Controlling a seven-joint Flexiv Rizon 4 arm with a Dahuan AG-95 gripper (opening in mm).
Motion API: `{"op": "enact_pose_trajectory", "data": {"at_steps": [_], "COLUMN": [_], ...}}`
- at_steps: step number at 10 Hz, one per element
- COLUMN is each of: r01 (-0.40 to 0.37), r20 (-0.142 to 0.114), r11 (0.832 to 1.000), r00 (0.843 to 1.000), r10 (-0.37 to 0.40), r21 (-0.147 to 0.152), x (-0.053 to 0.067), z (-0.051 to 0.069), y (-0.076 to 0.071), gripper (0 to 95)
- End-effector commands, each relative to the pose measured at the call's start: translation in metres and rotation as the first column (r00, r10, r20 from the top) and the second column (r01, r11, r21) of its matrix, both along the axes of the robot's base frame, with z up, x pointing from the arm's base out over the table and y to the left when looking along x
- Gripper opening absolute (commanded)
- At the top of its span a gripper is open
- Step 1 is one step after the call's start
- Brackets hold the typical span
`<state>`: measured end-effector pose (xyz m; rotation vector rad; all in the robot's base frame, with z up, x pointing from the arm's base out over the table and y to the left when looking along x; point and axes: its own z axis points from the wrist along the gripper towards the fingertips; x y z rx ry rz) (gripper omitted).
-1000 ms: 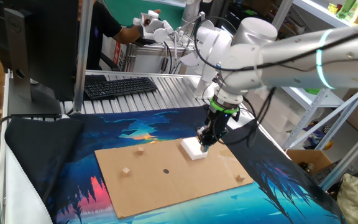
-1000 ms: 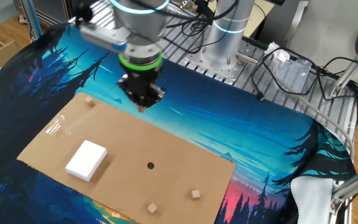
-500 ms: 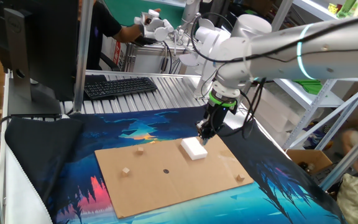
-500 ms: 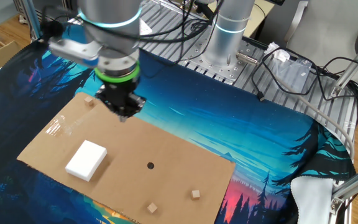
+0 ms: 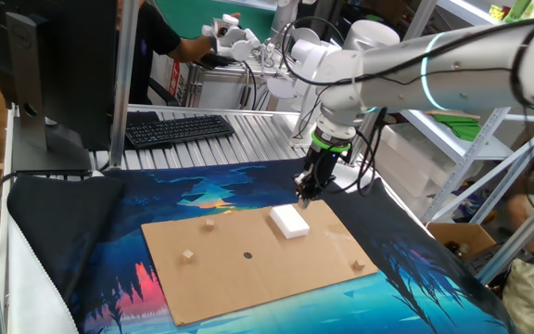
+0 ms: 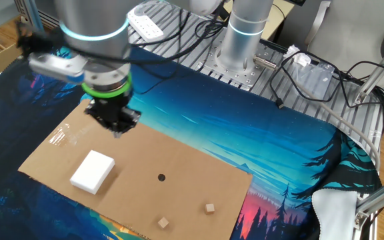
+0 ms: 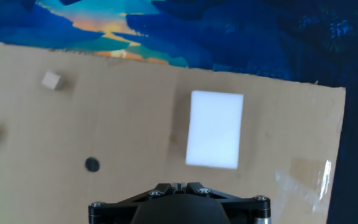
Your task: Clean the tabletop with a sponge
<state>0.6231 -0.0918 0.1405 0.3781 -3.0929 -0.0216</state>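
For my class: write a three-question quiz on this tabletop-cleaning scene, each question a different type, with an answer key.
1. True or false: the claw is gripping the sponge.
2. How many small tan cubes show in the hand view?
3. Multiple choice: the dark spot on the tabletop lies between the sponge and (a) a keyboard, (b) two tan cubes, (c) a cup.

Key
1. False: it hangs above the board, with the sponge lying apart from it.
2. Two.
3. b

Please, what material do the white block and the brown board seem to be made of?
The sponge looks like soft white foam: matte, plain, with no shine or print, though the pores are too fine to see. The tabletop looks like cardboard: flat tan-brown, matte, with a thin edge and a patch of clear glossy tape near one corner.
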Motion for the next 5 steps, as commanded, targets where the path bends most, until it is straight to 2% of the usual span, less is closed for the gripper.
{"op": "enact_pose_trajectory", "data": {"at_steps": [1, 4, 5], "r01": [0.005, 0.007, 0.012], "r20": [0.011, 0.018, 0.011], "r11": [1.0, 1.0, 1.0], "r00": [1.0, 1.0, 1.0], "r10": [-0.005, -0.007, -0.012], "r21": [-0.011, 0.001, 0.002], "x": [0.001, -0.001, -0.002], "z": [-0.006, -0.019, -0.021], "y": [0.0, -0.005, -0.007], "gripper": [0.0, 0.0, 0.0]}}
